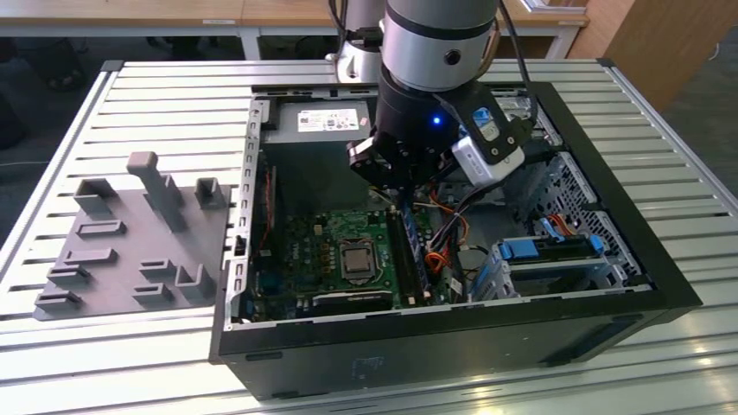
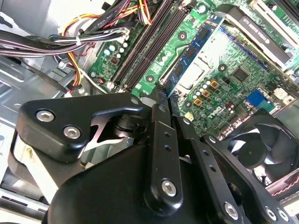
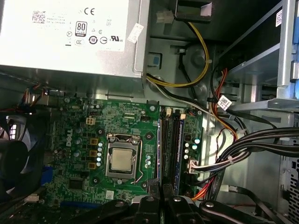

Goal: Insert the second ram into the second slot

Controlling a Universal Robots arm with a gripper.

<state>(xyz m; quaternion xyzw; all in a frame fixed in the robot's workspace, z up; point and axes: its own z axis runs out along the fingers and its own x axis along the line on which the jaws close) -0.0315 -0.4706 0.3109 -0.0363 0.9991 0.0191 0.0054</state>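
On the slatted worktop (image 1: 138, 95) I see the open PC case (image 1: 645, 259), with the arm reaching down over its motherboard (image 3: 84, 140). My claw (image 2: 162, 95) is pinched narrow on the ram (image 2: 196, 46), held on edge just over the slots (image 3: 170, 140), right beside the CPU socket (image 3: 122, 161).

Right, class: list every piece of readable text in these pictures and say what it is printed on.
Power supply label: CE and 80 PLUS; fine print too small to quote.
Cable tag: too small.
Motherboard lettering: DELL; finer print too small.
Only the larger lettering reads reliably.
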